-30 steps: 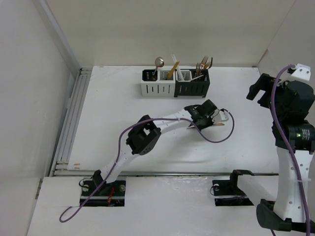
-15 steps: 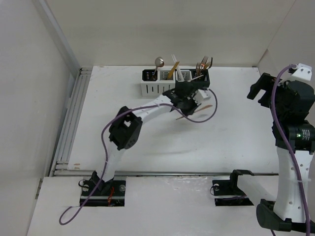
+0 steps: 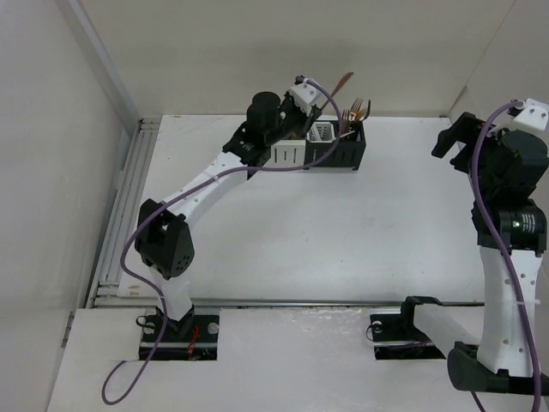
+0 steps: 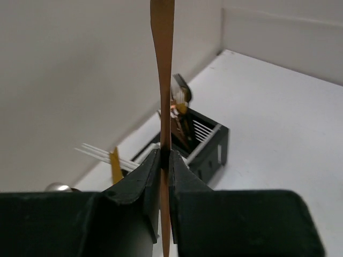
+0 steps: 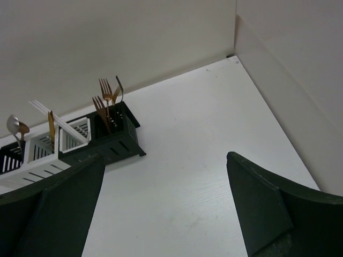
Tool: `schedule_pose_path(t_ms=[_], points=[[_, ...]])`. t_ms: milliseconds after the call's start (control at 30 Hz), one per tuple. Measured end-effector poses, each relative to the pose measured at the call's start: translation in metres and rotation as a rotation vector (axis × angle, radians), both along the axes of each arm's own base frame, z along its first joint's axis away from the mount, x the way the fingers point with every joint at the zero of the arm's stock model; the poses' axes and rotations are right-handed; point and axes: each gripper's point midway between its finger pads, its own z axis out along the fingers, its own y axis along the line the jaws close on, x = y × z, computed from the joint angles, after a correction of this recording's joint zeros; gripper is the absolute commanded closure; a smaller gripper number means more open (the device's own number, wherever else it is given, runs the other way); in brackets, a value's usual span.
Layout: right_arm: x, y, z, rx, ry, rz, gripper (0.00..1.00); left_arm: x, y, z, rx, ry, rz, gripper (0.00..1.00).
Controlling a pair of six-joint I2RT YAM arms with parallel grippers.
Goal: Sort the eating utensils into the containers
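containers (image 5: 115, 140), four slotted holders joined in a row, black at each end and white between, stand at the far side of the white table (image 3: 343, 240). the left gripper (image 4: 165, 160), stretched out over the row, is clamped tight on a slim copper utensil (image 4: 162, 64), seen edge-on so its kind cannot be told. the right gripper (image 5: 165, 160) hangs high at the right, jaws spread wide and empty. copper forks (image 5: 106, 99) stand in the right black holder, with white chopsticks (image 5: 53, 119) and a silver spoon (image 5: 12, 124) further left.
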Motion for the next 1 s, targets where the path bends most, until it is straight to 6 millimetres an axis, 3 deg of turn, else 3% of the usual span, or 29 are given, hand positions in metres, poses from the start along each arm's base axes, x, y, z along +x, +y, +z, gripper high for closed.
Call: schedule_pose_path(t_ms=[133, 367, 433, 533, 767, 1000], points=[[0.019, -0.001, -0.006, 0.010, 0.017, -0.002, 0.00, 0.047, 0.013, -0.017, -0.041, -0.033, 0.094, 1.00], [0.039, -0.003, -0.018, 0.017, 0.062, -0.009, 0.00, 0.109, 0.024, -0.110, -0.007, 0.025, 0.172, 1.00], [0.043, -0.004, -0.014, 0.016, 0.056, -0.011, 0.01, 0.119, 0.026, -0.124, -0.008, 0.025, 0.179, 1.00], [0.049, -0.004, -0.008, 0.016, 0.044, -0.012, 0.01, 0.128, 0.031, -0.125, -0.024, 0.007, 0.193, 1.00], [0.059, -0.005, -0.008, 0.018, 0.049, -0.014, 0.01, 0.139, 0.042, -0.099, -0.080, -0.080, 0.214, 1.00], [0.070, -0.005, -0.014, 0.021, 0.072, -0.007, 0.01, 0.142, 0.044, -0.097, -0.076, -0.111, 0.192, 1.00]])
